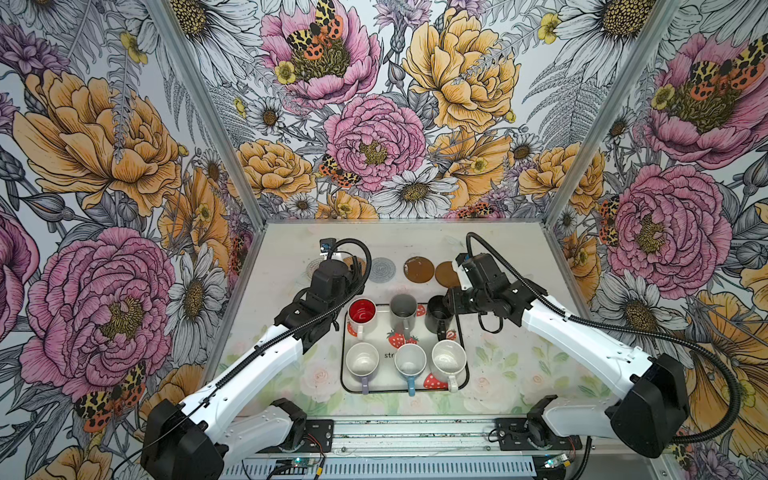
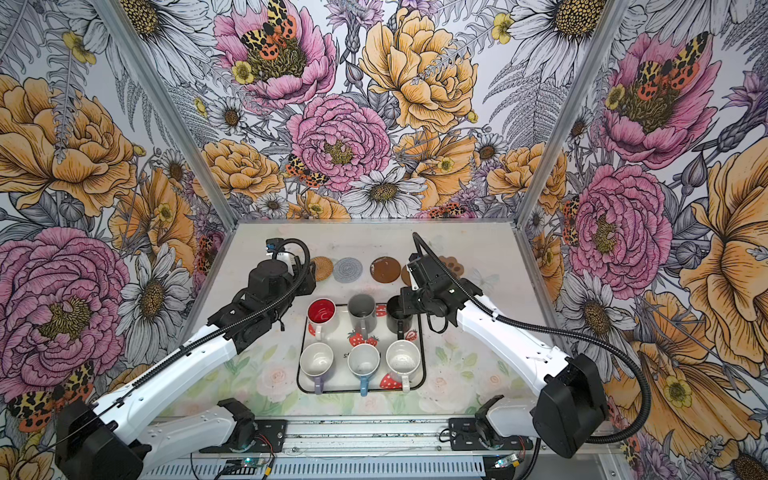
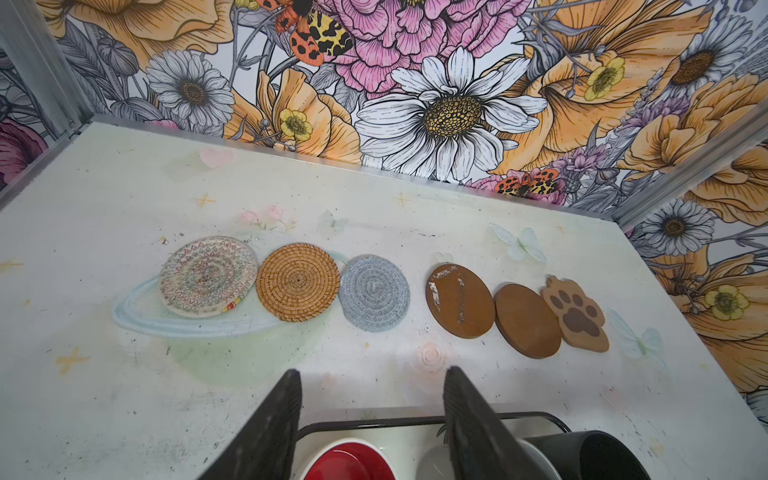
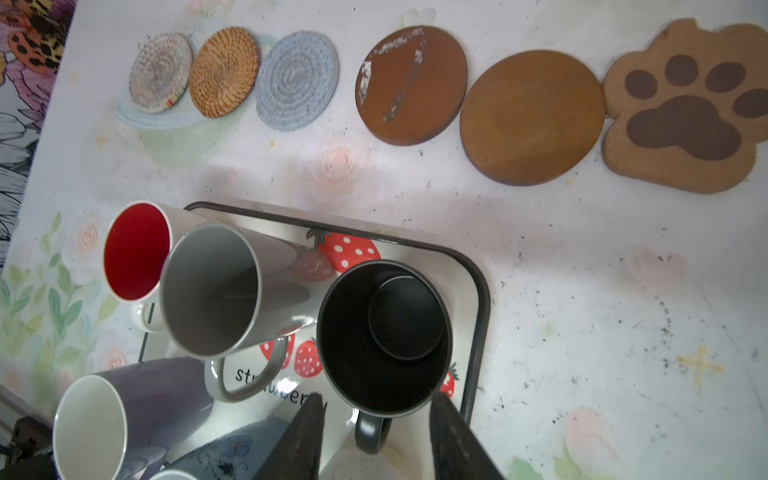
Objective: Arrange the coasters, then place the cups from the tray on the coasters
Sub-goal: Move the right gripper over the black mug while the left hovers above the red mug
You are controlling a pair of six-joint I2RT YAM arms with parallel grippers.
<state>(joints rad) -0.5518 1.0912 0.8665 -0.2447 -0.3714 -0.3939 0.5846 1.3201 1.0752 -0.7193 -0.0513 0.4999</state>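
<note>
We saw the left gripper (image 3: 372,371) with its jaws spread and nothing pinched between them. Its fingertips hung over the bare table (image 3: 124,395), just past the far rim of the tray (image 3: 374,420). The white mug with the red inside (image 3: 345,461) showed in the gap between the two fingers, closer to the wrist than to the tips.

The right gripper (image 4: 376,395) also had its jaws apart. They hung above the handle side of the black mug (image 4: 382,332): the handle lay below the fingers, and the gap was far wider than the handle. One tip stood clear of the mug's wall; we could not tell whether the other touched it.

All six mugs stood upright on the tray in two rows of three. The grey mug (image 1: 403,309) stood between the red-lined one and the black one. In the near row were the lilac mug (image 1: 362,361), the light blue mug (image 1: 410,361) and the speckled white mug (image 1: 449,359).

Beyond the tray the coasters lay in a line, well clear of both sets of jaws. The pale patterned coaster (image 3: 208,276), the tan woven coaster (image 3: 297,281) and the grey woven coaster (image 3: 374,293) touched edge to edge. After a gap came the scuffed brown disc (image 3: 459,301), with the plain brown disc (image 3: 527,321) just beside it and the paw-shaped coaster (image 3: 575,313) touching that one. No coaster bore a mug.
</note>
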